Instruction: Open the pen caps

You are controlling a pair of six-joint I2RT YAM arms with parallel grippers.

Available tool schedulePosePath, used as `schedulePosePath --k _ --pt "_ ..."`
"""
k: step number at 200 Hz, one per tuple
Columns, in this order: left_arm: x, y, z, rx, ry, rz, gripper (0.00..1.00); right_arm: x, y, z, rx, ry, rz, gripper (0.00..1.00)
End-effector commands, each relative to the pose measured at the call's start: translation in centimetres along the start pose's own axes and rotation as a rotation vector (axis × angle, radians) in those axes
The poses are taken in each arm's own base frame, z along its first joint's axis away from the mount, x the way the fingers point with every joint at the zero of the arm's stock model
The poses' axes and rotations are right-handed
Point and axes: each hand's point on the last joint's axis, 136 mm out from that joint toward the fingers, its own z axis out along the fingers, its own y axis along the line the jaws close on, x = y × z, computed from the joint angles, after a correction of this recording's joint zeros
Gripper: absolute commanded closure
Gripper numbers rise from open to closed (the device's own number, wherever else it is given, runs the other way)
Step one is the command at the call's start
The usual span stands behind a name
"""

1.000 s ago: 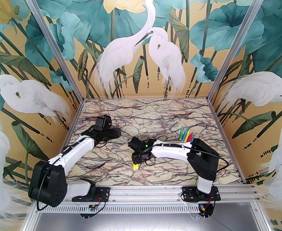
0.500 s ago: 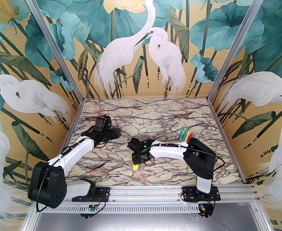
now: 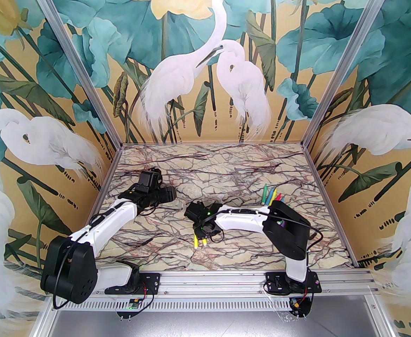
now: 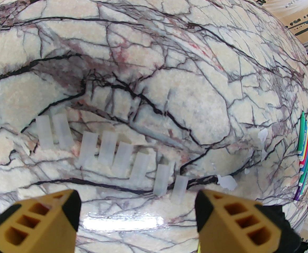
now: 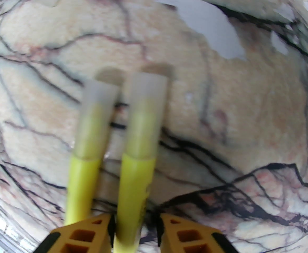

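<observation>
Two yellow pens [image 5: 135, 183] lie side by side, each with its pale pen cap [image 5: 146, 109] on. They show as short yellow sticks [image 3: 198, 241] near the table's middle front. My right gripper [image 5: 135, 233] straddles the right-hand pen near its butt end. The jaws are narrow, with a thin dark gap still beside the pen, so it is open. The other yellow pen [image 5: 83, 186] lies just outside the left finger. My left gripper [image 4: 137, 215] hovers open and empty over a row of several loose pen caps [image 4: 122, 157].
A bunch of coloured pens [image 3: 272, 197] lies at the right of the marble table [image 3: 226, 167], also at the edge of the left wrist view as pens [image 4: 304, 151]. Pale torn patches [image 5: 212, 33] mark the surface. Patterned walls enclose three sides.
The right arm's elbow has swung left and the wrist has drawn back a little, so more of the two yellow pens shows. Its jaws have narrowed. The left arm has stayed put.
</observation>
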Motion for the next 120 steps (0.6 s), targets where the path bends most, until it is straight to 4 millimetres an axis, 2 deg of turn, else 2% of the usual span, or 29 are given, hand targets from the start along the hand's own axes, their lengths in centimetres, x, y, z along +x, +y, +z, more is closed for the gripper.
schedulePosePath --k 1,43,120 --pt "-0.4 0.1 0.0 0.004 -0.021 -0.011 0.21 0.5 -2.4 0.8 0.15 0.025 0.008 0.68" --pt "-0.7 0.3 -0.6 -0.002 -0.05 -0.008 0.13 0.3 -2.5 1.6 0.175 0.029 0.002 0.72" --pt "0.0 -0.5 0.5 0.042 0.006 0.003 0.12 -0.4 -2.0 1.4 0.132 0.002 -0.011 0.79"
